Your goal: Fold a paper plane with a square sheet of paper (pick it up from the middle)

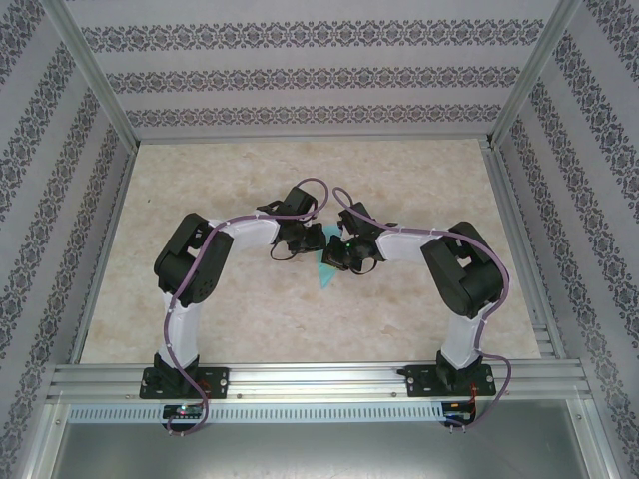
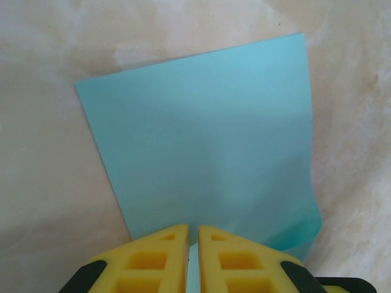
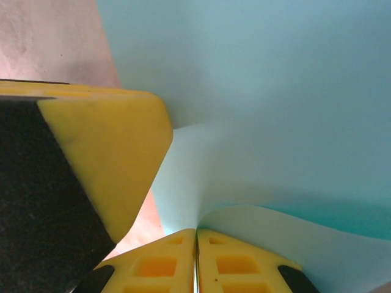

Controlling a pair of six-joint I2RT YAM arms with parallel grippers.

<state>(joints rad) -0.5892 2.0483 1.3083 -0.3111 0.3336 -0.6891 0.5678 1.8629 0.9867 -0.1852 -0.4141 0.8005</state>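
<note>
- Where the two arms meet over the middle of the table point(image 1: 250, 319), the square sheet of paper point(image 2: 201, 140) sits between them, its far part flat on the pale marbled surface.
- Surroundings: aluminium frame rails point(image 1: 300, 379) run along the near edge, and patterned walls point(image 1: 300, 70) close in the other three sides.
- Obstruction: from above, both wrists cover most of the sheet, and a turquoise corner shows beneath them. In the right wrist view, a yellow finger point(image 3: 104, 152) of the left gripper point(image 2: 192, 235) stands just beside the right gripper point(image 3: 195, 235).
- Left arm point(image 1: 190, 264): elbow raised outward, forearm angled inward. Its gripper is clamped on the sheet's middle part, with paper visible in the narrow slit between the fingers.
- Right arm point(image 1: 459, 269): mirrored pose. Its gripper is pinched on an upcurled part of the same sheet.
</note>
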